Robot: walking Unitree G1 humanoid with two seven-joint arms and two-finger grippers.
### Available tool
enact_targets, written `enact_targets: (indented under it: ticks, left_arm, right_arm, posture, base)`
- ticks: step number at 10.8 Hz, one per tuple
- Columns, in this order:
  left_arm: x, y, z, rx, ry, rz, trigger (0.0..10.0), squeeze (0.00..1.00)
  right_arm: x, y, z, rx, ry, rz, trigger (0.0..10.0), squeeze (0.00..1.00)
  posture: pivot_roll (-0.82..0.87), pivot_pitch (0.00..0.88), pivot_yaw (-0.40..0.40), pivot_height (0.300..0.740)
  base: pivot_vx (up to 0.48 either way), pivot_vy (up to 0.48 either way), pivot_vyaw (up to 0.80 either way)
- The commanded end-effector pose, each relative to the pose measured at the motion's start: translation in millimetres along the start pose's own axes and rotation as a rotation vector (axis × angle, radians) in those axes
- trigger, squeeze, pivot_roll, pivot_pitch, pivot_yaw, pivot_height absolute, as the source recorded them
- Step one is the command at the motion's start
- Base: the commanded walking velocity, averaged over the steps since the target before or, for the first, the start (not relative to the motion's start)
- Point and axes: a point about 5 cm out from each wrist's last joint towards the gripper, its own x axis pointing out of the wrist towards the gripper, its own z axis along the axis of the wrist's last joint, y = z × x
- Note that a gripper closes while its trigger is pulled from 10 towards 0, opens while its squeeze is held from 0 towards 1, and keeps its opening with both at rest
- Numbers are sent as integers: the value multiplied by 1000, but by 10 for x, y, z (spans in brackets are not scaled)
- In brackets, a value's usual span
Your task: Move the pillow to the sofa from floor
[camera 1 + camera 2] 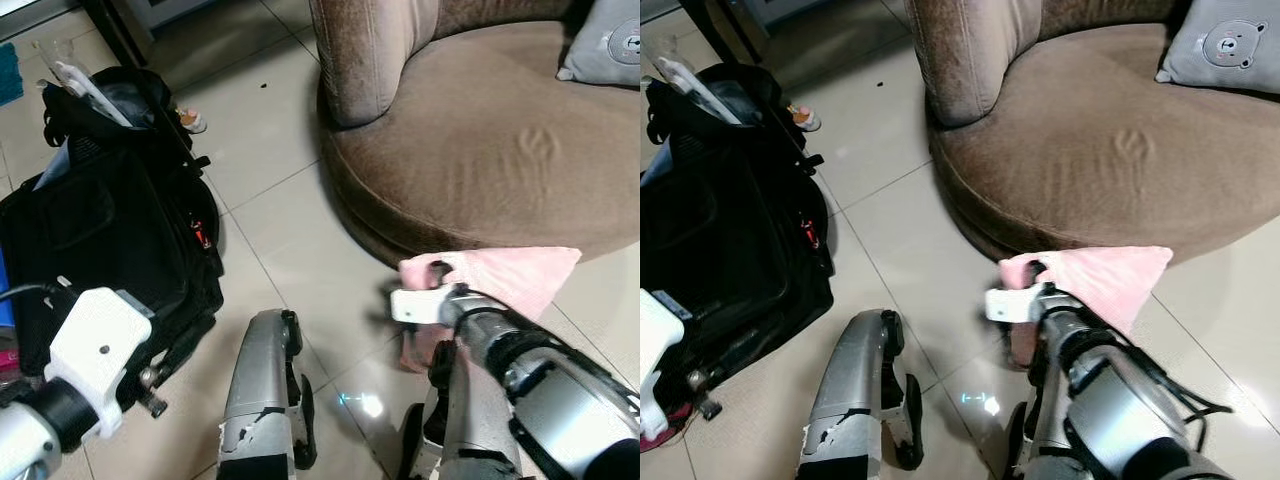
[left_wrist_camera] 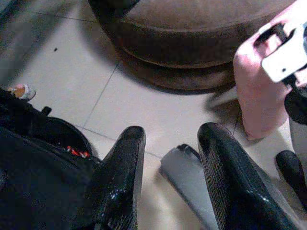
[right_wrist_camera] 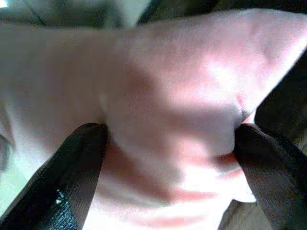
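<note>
A pink pillow hangs just off the tiled floor, right in front of the brown round sofa. My right gripper is shut on the pillow, its two black fingers pinching the pink cloth from both sides. The same pillow shows past my right forearm, with one corner pointing right. My left gripper is open and high over the floor, with nothing between its fingers. The pillow hangs beyond it.
A black bag with loose items lies on the floor at the left. A grey bear-print cushion rests on the sofa's back right. My legs stand on the pale tiles.
</note>
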Motion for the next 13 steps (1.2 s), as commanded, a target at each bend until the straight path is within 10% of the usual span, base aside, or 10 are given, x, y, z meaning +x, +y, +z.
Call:
enact_targets:
  ticks: [1, 2, 3, 4, 13]
  left_arm:
    - [-33, -2, 13, 11, 10, -4, 10000, 0]
    - [-35, -4, 11, 10, 13, -2, 10000, 0]
    - [-33, -11, 8, 9, 16, -5, 10000, 0]
    - [-31, -10, 9, 9, 16, -6, 10000, 0]
    - [-28, -10, 19, 12, 18, -9, 10000, 0]
  right_arm:
    - [-2, 114, -73, -11, 38, 41, 10000, 0]
    - [-5, 180, -72, 33, 28, 86, 10000, 0]
    - [-8, 252, -54, 53, 18, 129, 7647, 0]
    - [-11, 302, -37, 70, 12, 155, 588, 0]
    - [-20, 397, -55, 46, 8, 199, 0, 0]
  posture:
    - [481, 354, 92, 554]
    - [477, 350, 91, 554]
    - [477, 350, 91, 554]
    - [480, 348, 92, 554]
    - [477, 347, 97, 554]
  base:
    - [0, 0, 0]
    - [0, 0, 0]
    - [0, 0, 0]
    - [0, 0, 0]
    - [0, 0, 0]
